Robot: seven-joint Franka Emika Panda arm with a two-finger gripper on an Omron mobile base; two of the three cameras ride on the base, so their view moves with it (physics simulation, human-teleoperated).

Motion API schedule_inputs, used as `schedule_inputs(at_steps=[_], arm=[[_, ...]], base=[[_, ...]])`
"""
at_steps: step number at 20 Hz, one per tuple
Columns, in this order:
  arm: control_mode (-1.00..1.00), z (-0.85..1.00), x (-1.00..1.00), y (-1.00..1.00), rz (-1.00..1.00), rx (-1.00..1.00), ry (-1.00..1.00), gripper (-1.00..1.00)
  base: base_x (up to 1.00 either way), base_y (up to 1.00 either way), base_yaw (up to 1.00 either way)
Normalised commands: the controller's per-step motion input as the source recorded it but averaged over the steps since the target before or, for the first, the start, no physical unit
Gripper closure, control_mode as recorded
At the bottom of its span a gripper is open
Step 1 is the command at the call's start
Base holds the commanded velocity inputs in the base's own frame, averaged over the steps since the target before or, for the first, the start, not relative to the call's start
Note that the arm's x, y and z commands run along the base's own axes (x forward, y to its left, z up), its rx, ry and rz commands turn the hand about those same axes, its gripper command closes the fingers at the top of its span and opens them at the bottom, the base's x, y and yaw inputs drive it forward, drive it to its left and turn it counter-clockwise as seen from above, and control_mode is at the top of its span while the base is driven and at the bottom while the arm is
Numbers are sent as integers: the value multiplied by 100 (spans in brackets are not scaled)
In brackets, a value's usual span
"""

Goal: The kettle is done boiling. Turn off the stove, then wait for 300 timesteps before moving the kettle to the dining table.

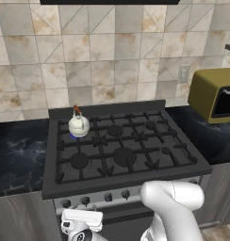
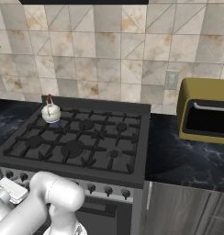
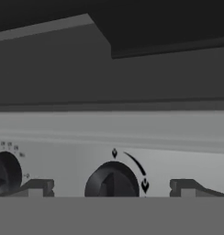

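Note:
The small white-silver kettle (image 1: pixel 79 125) (image 2: pixel 51 113) with its red-orange handle stands on the back left burner of the black stove (image 1: pixel 128 180) (image 2: pixel 72 168), and a bit of blue flame shows under it. My gripper (image 3: pixel 112 188) is down in front of the stove's grey knob panel and is open. Its two fingertips (image 3: pixel 40 187) stand either side of one dark knob (image 3: pixel 111 181) without touching it. My white hand (image 1: pixel 82 222) (image 2: pixel 9 190) sits low before the left knobs. The dining table is out of view.
An olive-yellow toaster oven (image 1: pixel 215 94) (image 2: pixel 204 111) stands on the black marble counter (image 2: pixel 187 160) right of the stove. Another black counter (image 1: pixel 18 150) flanks the left side. A second knob (image 3: pixel 3 176) lies left of the framed one. A tiled wall stands behind.

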Motion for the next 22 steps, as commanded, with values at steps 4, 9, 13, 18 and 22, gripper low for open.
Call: schedule_inputs(at_steps=[4,9,13,18,22], arm=[[-100,6,-1,-1,0,0,-4,-100],[-100,4,-3,0,0,0,-7,-100],[-100,3,0,-5,0,0,-4,-100],[-100,0,8,-1,0,0,-2,-100],[-100,0,17,0,1,0,-2,-100]], base=[[0,0,0],[0,0,0],[0,0,0],[0,0,0],[0,0,0]])
